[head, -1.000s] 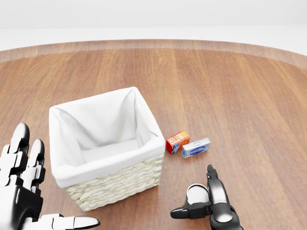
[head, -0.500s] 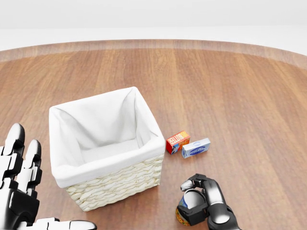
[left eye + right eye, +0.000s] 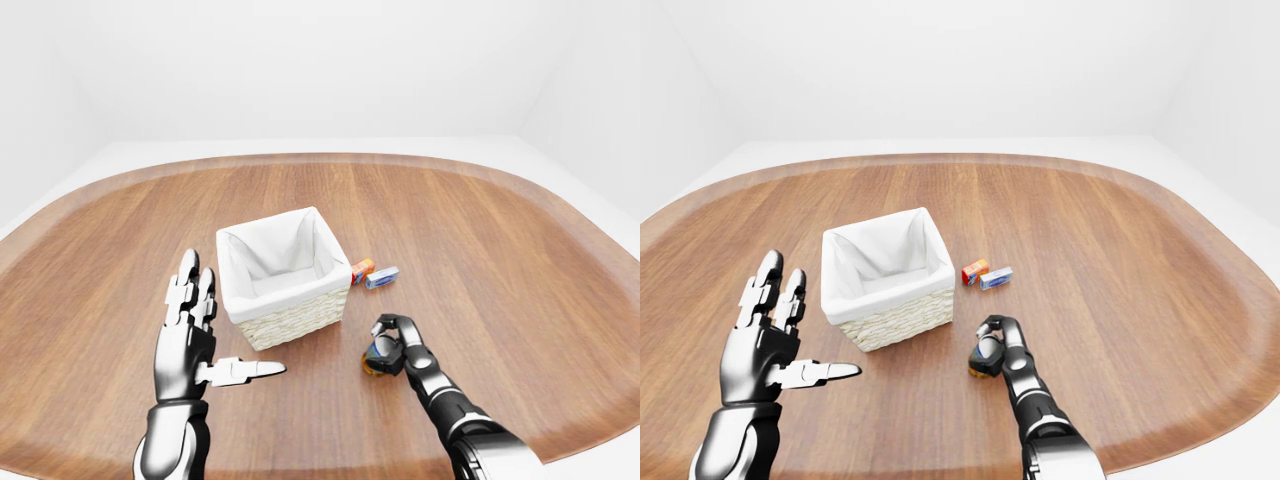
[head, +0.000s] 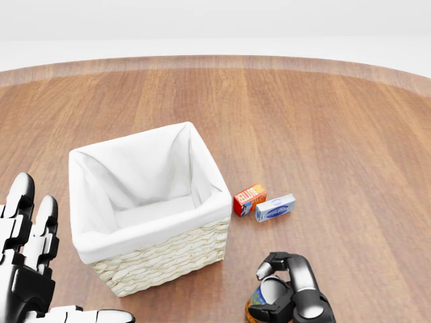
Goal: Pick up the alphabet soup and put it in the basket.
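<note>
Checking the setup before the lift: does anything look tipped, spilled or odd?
Only the alphabet soup: it sits tilted in the right hand, whose fingers curl round it. The basket stands upright, and the two small boxes lie beside it. No spill.

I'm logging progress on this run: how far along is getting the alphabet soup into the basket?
Done: the right hand has closed its fingers round the alphabet soup, which sits low on the table to the right of the basket. In hand: the grasp; whether the can has left the table cannot be told. Left: carrying it over the basket, whose white liner shows nothing inside, and releasing. The left hand hangs open, holding nothing.
</note>
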### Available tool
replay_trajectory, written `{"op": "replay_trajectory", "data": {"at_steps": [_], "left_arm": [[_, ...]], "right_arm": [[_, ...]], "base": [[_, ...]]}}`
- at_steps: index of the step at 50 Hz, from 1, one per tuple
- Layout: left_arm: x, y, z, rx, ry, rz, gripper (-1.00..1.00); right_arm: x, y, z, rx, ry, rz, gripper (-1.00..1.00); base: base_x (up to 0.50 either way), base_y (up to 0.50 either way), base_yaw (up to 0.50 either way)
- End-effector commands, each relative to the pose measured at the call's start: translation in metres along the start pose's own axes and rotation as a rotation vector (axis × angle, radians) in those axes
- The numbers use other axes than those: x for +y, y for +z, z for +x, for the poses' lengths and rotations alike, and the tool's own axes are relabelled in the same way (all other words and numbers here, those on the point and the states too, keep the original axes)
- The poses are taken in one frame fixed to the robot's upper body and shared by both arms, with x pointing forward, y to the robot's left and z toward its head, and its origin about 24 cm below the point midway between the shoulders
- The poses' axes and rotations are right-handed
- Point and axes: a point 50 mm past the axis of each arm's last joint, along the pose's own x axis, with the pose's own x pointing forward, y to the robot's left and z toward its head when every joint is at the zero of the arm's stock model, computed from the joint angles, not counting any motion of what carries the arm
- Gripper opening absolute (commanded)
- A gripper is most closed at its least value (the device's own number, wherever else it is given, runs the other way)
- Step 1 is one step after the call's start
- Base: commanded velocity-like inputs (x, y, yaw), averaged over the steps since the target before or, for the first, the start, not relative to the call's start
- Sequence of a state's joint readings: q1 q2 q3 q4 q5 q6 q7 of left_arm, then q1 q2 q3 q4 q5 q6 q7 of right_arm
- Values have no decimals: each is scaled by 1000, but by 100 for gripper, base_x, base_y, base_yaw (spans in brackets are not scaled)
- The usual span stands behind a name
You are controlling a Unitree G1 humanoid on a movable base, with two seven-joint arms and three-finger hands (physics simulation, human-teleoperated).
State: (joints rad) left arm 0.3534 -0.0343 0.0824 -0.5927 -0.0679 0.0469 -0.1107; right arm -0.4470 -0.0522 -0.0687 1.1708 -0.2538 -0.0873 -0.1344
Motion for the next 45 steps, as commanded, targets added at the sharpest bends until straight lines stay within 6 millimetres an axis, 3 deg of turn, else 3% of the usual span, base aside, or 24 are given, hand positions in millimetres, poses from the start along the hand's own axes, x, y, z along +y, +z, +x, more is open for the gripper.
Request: {"op": "replay_trajectory", "data": {"at_steps": [1, 27, 45], "left_arm": [[-1, -1, 1, 3, -3, 0, 100], [-1, 0, -1, 3, -5, -1, 100], [-1, 1, -2, 1, -6, -1, 100]], "right_arm": [[0, -1, -2, -3, 23, 152, -100], [-25, 47, -18, -316, -28, 246, -100], [-39, 86, -53, -579, -70, 252, -100]], "base": [[0, 0, 0], [0, 0, 0], [0, 0, 0]]}}
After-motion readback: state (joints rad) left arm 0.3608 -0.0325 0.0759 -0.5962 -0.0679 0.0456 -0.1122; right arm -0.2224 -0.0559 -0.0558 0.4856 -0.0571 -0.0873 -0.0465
